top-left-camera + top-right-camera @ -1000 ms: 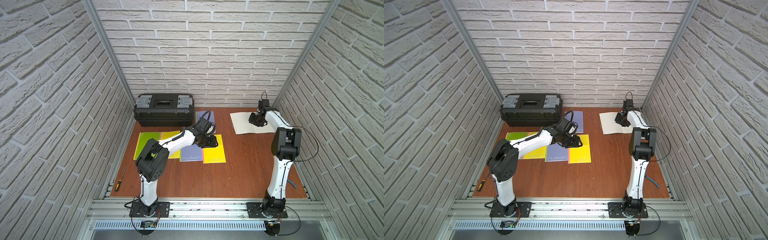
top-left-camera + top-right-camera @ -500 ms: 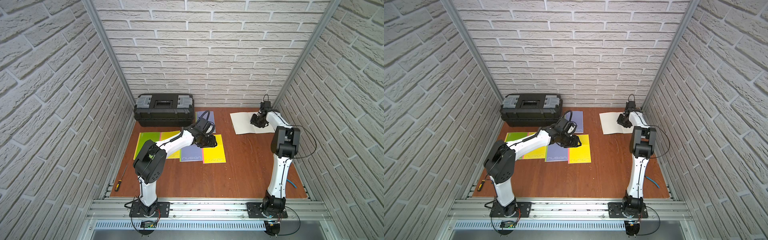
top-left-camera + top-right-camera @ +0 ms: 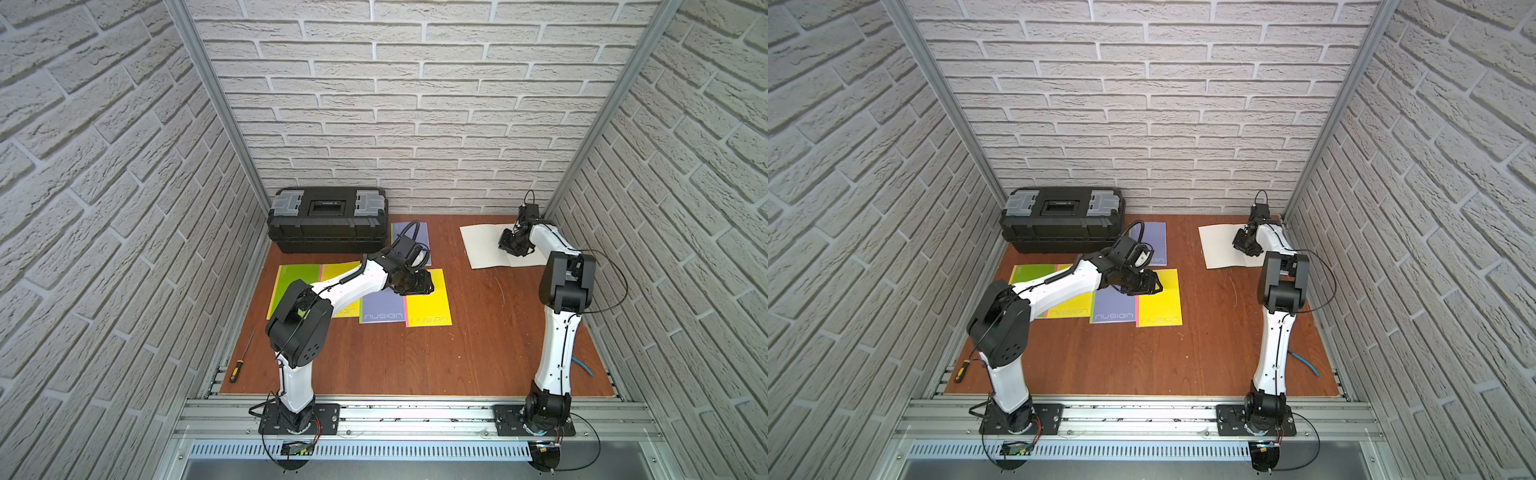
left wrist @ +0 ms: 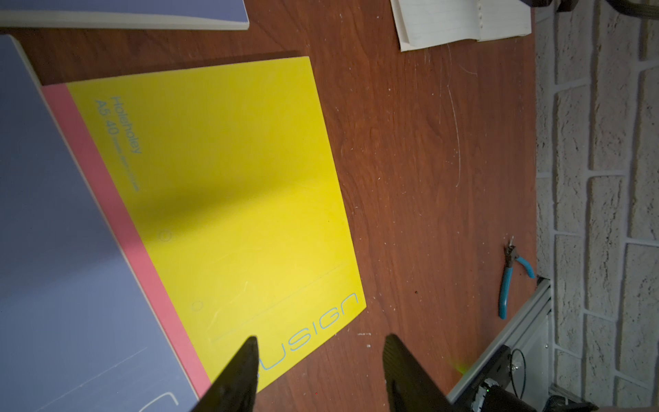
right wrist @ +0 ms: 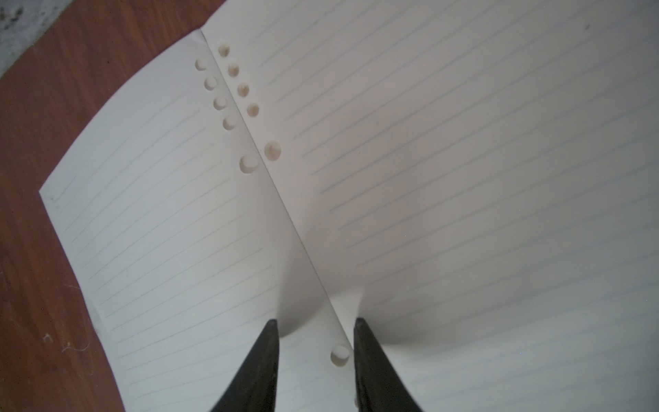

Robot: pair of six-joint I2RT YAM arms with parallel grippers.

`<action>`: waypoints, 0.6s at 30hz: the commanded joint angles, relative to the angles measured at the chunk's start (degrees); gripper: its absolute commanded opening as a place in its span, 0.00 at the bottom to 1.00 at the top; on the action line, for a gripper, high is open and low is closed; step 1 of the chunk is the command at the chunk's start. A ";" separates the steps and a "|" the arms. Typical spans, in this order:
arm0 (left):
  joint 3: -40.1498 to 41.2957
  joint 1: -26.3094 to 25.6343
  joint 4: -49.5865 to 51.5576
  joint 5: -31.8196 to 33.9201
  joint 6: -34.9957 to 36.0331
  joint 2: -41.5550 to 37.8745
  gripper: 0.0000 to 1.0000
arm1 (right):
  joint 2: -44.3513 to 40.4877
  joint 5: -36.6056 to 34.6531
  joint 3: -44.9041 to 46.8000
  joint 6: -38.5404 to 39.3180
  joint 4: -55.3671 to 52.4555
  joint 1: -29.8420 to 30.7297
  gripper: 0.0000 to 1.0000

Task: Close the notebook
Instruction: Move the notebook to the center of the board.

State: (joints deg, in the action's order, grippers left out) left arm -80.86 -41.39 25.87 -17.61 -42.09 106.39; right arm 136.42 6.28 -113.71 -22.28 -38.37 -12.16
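The notebook lies open at the back right, its white lined pages facing up. My right gripper is low over it. In the right wrist view its two dark fingers stand a little apart, open, on either side of the notebook's centre fold, which has a row of punched holes along it. Nothing is pinched between them. My left gripper is open and empty, hovering over the edge of a closed yellow notebook.
Closed notebooks lie mid-table: yellow, purple, green and yellow, and another purple one further back. A black toolbox stands at the back left. A screwdriver lies at the left edge, blue pliers at the right.
Both arms have shifted only very slightly. The right gripper stays over the notebook's fold and the pages lie as before.
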 commanded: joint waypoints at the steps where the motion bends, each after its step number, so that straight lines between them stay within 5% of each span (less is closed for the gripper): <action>1: 0.91 -0.27 0.59 0.67 0.31 -1.59 0.57 | 0.51 0.55 -1.51 -0.39 0.75 -0.46 0.36; 18: 1.32 -0.27 0.63 0.65 0.38 -1.63 0.57 | 1.46 1.85 0.08 0.76 -2.42 -0.60 0.34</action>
State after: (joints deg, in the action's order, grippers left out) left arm -80.60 -41.39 26.24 -17.58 -42.09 106.39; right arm 136.62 7.16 -113.82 -22.02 -39.22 -12.53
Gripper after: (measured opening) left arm 0.569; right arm 0.341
